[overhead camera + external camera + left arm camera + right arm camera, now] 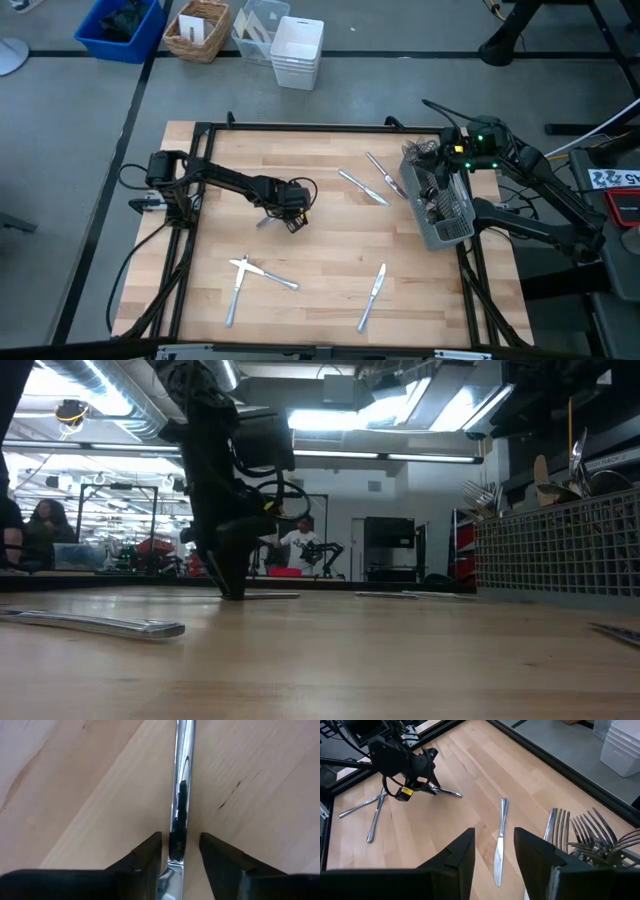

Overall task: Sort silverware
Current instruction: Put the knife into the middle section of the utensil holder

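Jaws of the left gripper (pixel 180 865) stand slightly apart astride a knife (pixel 181 795) lying flat on the surface (pixel 330 250), not yet clamped. Right gripper (pixel 494 851) hovers open beside the caddy (pixel 440 205). Several pieces remain unsorted.

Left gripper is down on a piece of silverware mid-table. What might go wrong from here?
1. The left gripper straddles a slim shiny metal utensil lying flat on the light wooden table. Its open fingers sit close either side, so closing could pinch only an edge and the utensil might slip or flick away.
2. The dark wire-mesh caddy near the right gripper already bristles with forks; another piece might snag on the tines.
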Robot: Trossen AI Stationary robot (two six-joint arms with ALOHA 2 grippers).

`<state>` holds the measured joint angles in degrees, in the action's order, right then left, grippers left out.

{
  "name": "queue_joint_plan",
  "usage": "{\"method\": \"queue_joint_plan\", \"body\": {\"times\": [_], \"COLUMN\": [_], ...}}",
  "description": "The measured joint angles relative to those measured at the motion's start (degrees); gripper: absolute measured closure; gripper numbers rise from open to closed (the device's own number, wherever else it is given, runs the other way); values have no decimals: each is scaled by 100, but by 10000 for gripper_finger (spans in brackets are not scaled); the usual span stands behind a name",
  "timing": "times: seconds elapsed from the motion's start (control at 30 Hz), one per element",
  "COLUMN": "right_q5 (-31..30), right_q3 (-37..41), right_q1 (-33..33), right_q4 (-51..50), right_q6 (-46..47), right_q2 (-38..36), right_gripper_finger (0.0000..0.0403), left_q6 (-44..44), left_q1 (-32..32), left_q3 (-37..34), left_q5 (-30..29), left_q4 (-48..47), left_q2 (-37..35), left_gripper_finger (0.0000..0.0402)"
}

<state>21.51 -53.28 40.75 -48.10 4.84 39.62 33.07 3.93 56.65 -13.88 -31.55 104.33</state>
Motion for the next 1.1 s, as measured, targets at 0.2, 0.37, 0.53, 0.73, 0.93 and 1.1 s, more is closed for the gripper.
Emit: {"method": "queue_joint_plan", "body": {"times": [0.2,0.37,0.53,0.73,0.93,1.1], "right_q5": [7,9,12,14,18,150], "right_q3": [0,0,0,0,0,0], "right_q1": [0,0,0,0,2,2], "right_q4": [-2,0,0,37,38,42], "right_q6": [-2,-2,-2,-2,-2,0], "right_q2": [0,0,0,0,0,0], "right_gripper_finger": [265,265,265,265,265,265], "left_q6": [-10,1,13,23,-134,-178], "left_q1": [3,6,20,32,68,153], "left_q3": [-61,-73,-80,-101,-99,-92], "left_q5": [45,34,235,462,1258,1848], "left_q4": [232,324,387,749,1698,2530], "left_q2": [5,7,-35,-243,-244,-223], "left_gripper_finger": [357,379,371,375,369,373]}}
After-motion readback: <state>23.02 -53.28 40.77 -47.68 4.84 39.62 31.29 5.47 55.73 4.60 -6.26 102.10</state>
